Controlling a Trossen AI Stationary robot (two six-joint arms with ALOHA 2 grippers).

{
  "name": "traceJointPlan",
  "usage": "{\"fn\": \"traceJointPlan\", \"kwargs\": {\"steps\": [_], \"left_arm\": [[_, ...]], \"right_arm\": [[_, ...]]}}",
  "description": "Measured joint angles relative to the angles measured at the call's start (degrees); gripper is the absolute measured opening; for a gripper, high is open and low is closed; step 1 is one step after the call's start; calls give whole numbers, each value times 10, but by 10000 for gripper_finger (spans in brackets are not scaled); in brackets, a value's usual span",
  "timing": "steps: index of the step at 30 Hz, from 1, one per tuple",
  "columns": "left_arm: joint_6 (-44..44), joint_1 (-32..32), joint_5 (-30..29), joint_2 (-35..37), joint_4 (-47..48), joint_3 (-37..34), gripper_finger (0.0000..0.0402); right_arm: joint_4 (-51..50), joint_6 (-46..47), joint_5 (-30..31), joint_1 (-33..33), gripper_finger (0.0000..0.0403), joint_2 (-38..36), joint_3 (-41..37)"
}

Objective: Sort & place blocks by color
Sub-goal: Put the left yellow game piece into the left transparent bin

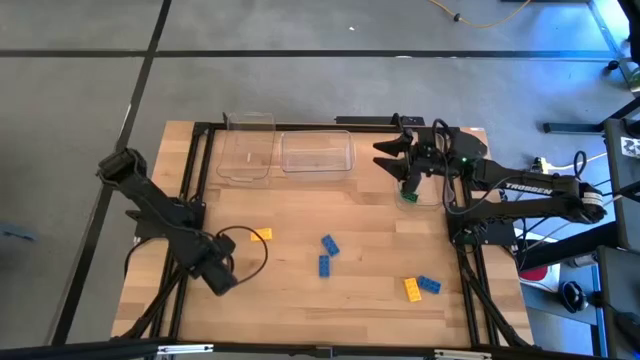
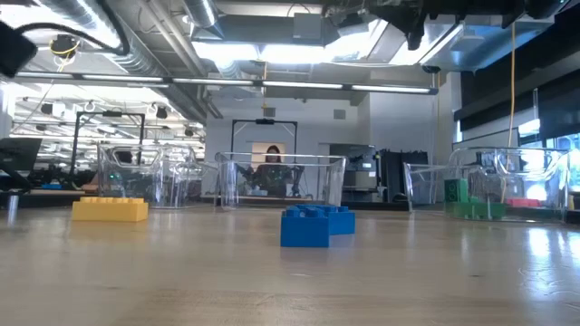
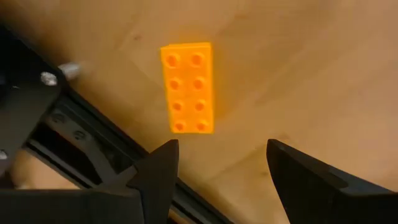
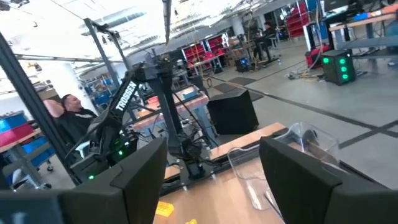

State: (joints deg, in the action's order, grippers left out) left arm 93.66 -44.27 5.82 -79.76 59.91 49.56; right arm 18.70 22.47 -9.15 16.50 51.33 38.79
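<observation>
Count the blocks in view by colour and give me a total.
Yellow blocks: 2
Blue blocks: 3
Green blocks: 2 visible; the right arm above may hide more
Total: 7 visible

- The table (image 1: 300,215) is pale wood with a black frame.
- One yellow block (image 1: 262,234) lies alone; another yellow block (image 1: 412,290) touches a blue block (image 1: 429,285).
- Two more blue blocks (image 1: 327,254) sit mid-table.
- The bins (image 1: 317,152) are clear; one bin (image 2: 507,195) holds green.
- Both arms (image 1: 160,215) are dark.
</observation>
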Motion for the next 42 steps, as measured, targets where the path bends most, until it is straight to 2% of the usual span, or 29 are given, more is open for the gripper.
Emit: {"fn": "traceJointPlan", "kwargs": {"steps": [5, 9, 14, 20, 23, 28, 31, 33, 36, 42], "left_arm": [[-8, 14, -7, 0, -15, -39, 234], [-13, 15, -7, 0, -73, -71, 234], [3, 15, -6, 1, -83, -98, 234], [18, 15, -2, 4, -76, -100, 234], [22, 15, -29, 4, -112, -88, 234], [23, 18, -31, -6, -186, -85, 234], [23, 24, -53, -5, -168, -62, 234], [37, 25, -79, 6, -121, -34, 234], [55, 25, -83, 8, -66, -14, 234], [135, 23, -77, -17, -70, -25, 234]], "right_arm": [[-15, 13, 0, 11, 258, 0, 0], [-21, 13, 0, 16, 258, 0, 0], [-24, 23, 2, 18, 258, 0, 0], [-24, 28, 4, 18, 258, 0, 0], [-24, 28, 5, 18, 258, 0, 0], [-24, 30, 5, 18, 258, 0, 0], [-26, 28, 5, 18, 258, 0, 0], [-28, 29, 5, 17, 258, 0, 0], [-32, 30, 5, 17, 258, 0, 0], [-36, 31, 5, 17, 258, 0, 0]]}}
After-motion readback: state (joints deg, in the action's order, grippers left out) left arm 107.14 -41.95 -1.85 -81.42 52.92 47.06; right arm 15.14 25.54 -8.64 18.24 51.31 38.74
